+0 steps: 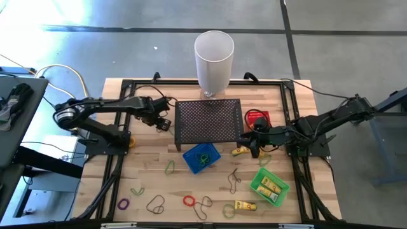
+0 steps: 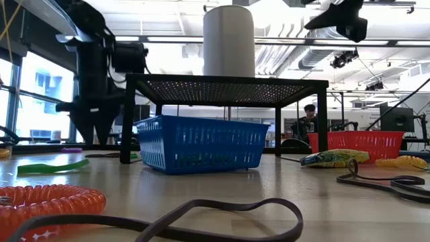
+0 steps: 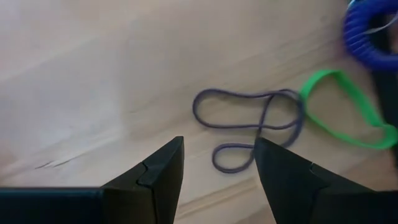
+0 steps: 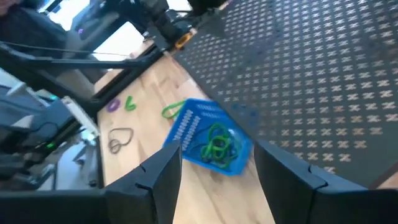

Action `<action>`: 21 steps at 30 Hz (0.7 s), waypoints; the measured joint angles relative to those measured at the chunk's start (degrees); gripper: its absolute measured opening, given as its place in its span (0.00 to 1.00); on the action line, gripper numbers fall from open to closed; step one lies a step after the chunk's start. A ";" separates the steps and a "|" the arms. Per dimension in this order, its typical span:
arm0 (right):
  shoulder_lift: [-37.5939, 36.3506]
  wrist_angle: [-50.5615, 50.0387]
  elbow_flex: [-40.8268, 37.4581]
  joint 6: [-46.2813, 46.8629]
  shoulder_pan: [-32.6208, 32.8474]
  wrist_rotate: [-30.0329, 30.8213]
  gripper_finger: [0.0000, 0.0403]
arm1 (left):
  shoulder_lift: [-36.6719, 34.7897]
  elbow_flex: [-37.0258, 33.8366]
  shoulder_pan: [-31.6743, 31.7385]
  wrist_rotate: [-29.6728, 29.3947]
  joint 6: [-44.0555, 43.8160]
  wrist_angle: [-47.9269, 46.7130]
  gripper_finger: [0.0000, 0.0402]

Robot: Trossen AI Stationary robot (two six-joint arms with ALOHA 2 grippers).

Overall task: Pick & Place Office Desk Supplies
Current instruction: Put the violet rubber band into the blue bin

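Green bands (image 4: pixel 217 146) inside blue basket (image 4: pixel 186 127)

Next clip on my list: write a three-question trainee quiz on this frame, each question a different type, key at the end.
1. True or false: the blue basket holds green bands.
2. Which container holds yellow pieces? A) red basket B) green basket C) white cylinder
3. Fill in: the left claw is open over a ______ band on the bare wood.

Key:
1. True.
2. B, the green basket near the table's front right. The red basket and white cylinder show none.
3. Purple: the purple band lies looped past the fingers.
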 joint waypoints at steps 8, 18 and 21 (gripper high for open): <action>1.61 1.05 0.02 0.00 1.61 -1.03 0.47 | 3.89 0.00 0.39 -0.21 -0.57 3.55 0.47; 3.21 1.26 0.02 0.00 2.07 -2.29 0.47 | 4.00 0.00 3.07 -1.80 -2.55 5.74 0.47; 3.40 1.20 0.03 0.00 2.07 -2.33 0.47 | 4.00 0.00 4.09 -1.98 -2.60 6.98 0.47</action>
